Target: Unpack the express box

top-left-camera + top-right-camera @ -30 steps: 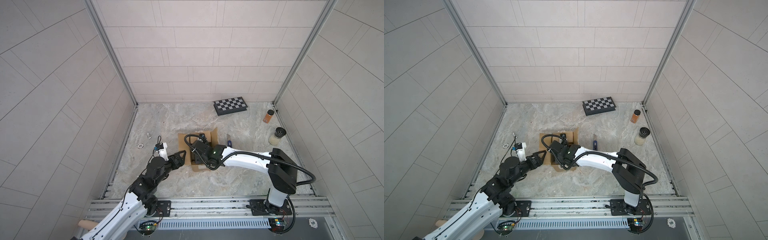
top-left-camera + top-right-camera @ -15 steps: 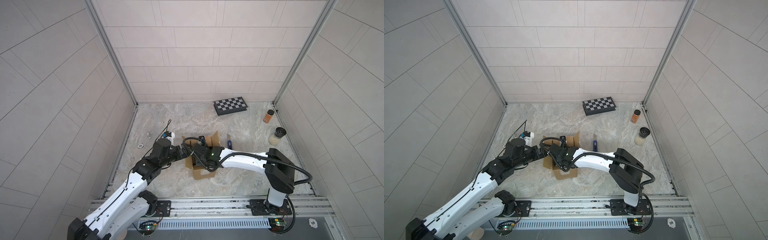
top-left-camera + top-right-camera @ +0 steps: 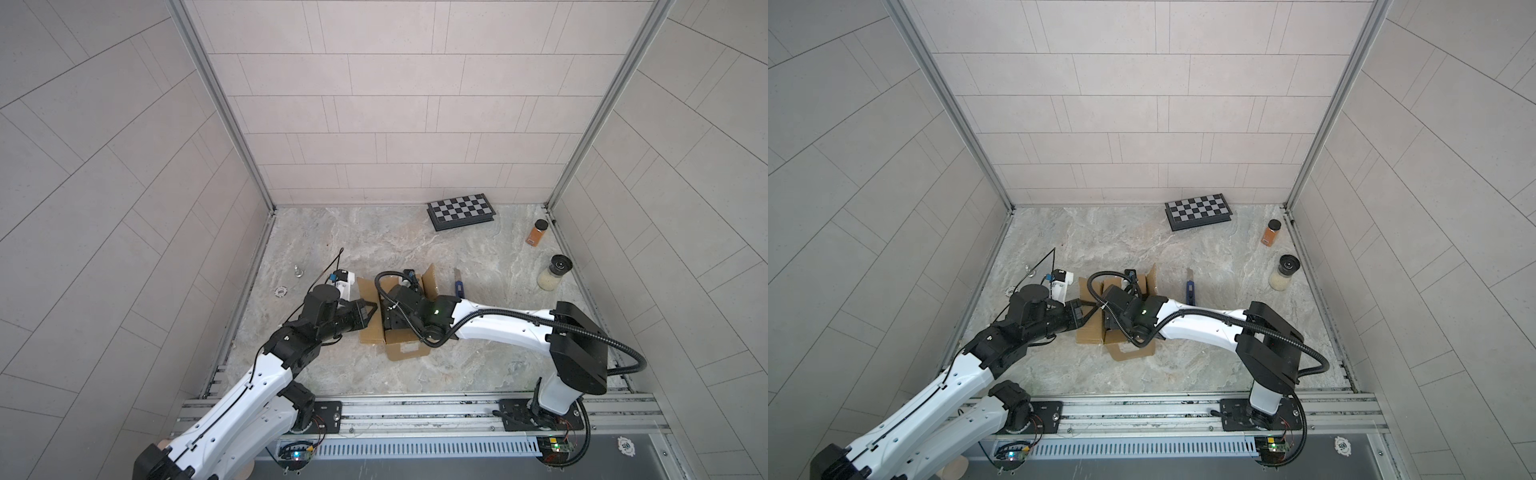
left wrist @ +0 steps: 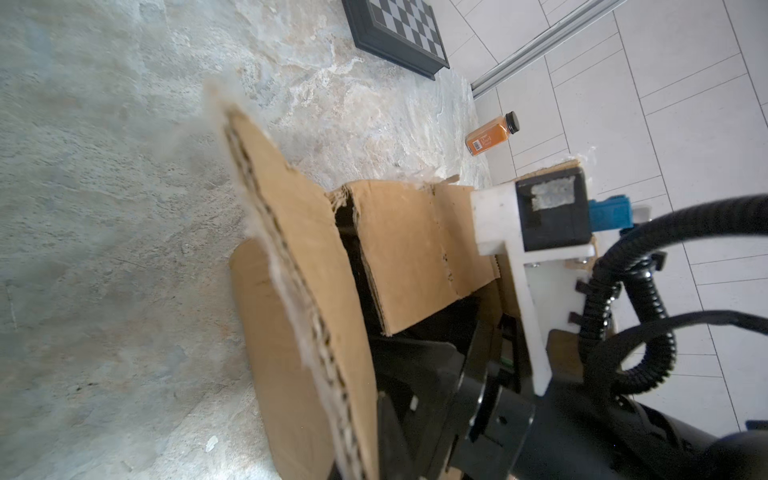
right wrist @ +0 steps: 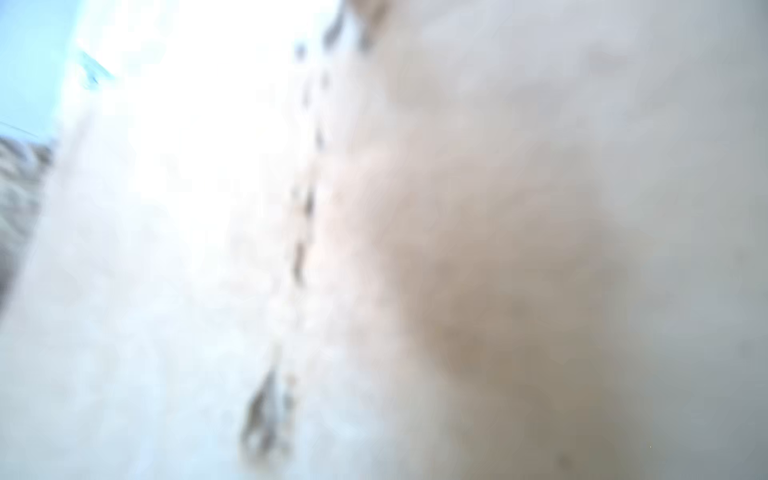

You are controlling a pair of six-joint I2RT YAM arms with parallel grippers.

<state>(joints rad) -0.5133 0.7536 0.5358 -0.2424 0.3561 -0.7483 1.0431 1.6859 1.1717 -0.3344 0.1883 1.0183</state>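
The express box [image 3: 405, 351] [image 3: 1090, 332], brown cardboard, stands open at the middle of the floor with its flaps spread. My left gripper [image 3: 371, 309] [image 3: 1084, 309] [image 4: 365, 449] is shut on the edge of the box's left flap [image 4: 291, 232], which runs straight into the jaws in the left wrist view. My right gripper [image 3: 395, 316] [image 3: 1115, 316] reaches down into the open box, where its jaws are hidden. The right wrist view gives only a blurred pale-brown surface close to the lens.
A checkered case [image 3: 461, 211] lies by the back wall. An orange bottle [image 3: 538, 232] and a jar of white grains [image 3: 555, 272] stand at the right wall. A blue utility knife [image 3: 458, 286] lies right of the box. A poker chip [image 3: 281, 292] sits at the left.
My left arm shifted a little at the box, and its gripper went from open to shut on the left flap. The right gripper stayed inside the box.
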